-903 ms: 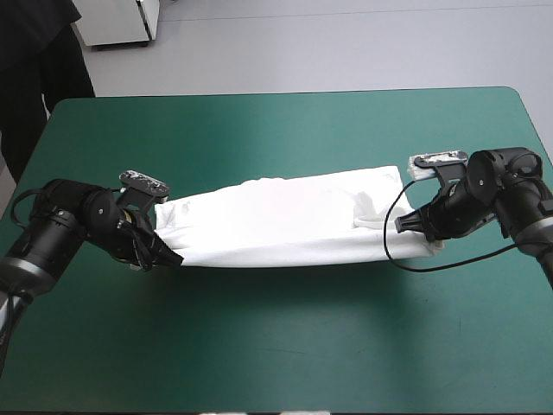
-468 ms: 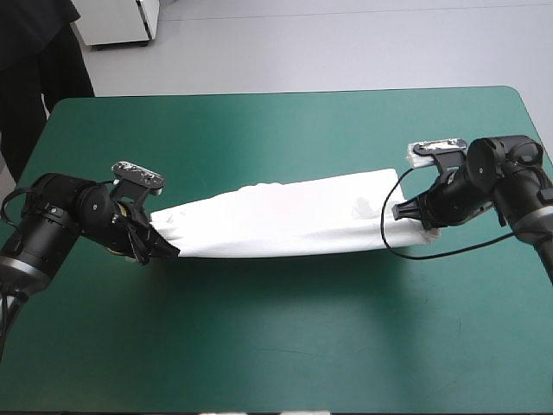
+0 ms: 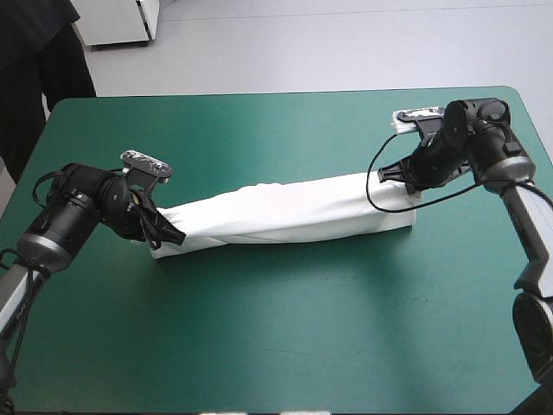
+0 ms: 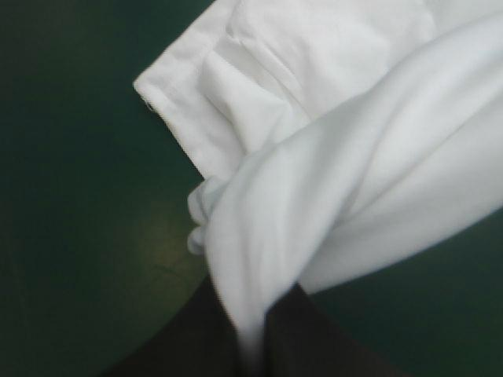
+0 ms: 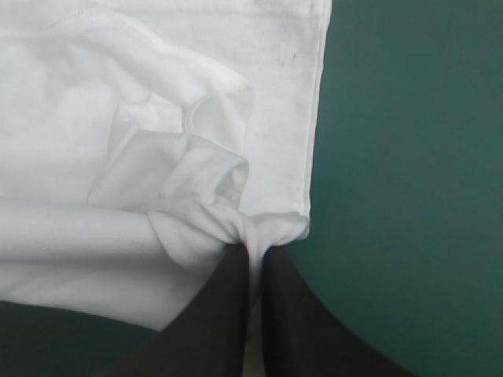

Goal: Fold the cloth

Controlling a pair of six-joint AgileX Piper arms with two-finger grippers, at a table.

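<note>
your white short-sleeved fabric t-shirt [image 3: 294, 212] is drawn out into one long, narrow, loosely rolled band across the middle of the flat tabletop [image 3: 276, 346] with the teal-green cover. it runs from the tabletop's left part to its right part, and its right end is a little nearer the tabletop's far edge than its left end. from the high view you cannot tell whether the band's lowest part touches the tabletop or hangs just clear of it

your left claw [image 3: 171, 237], with two broad black fin-shaped fingers, is raised well above the tabletop, toward its left edge. it is all but closed, with a gathered fold of the t-shirt pinched between the fingers. in the left wrist view the cloth comes out of the tip as a thick twisted fold, and a hemmed part of the t-shirt lies flat over the tabletop beyond it

your right claw [image 3: 406, 181] sits toward the tabletop's right edge, nearer the far edge than the left claw is. it too is all but closed, with a bunched corner of the t-shirt nipped between its black fingers [image 5: 228, 306]. in the right wrist view a hemmed edge runs straight away from that pinch over the tabletop, with crumpled folds beside it
</note>
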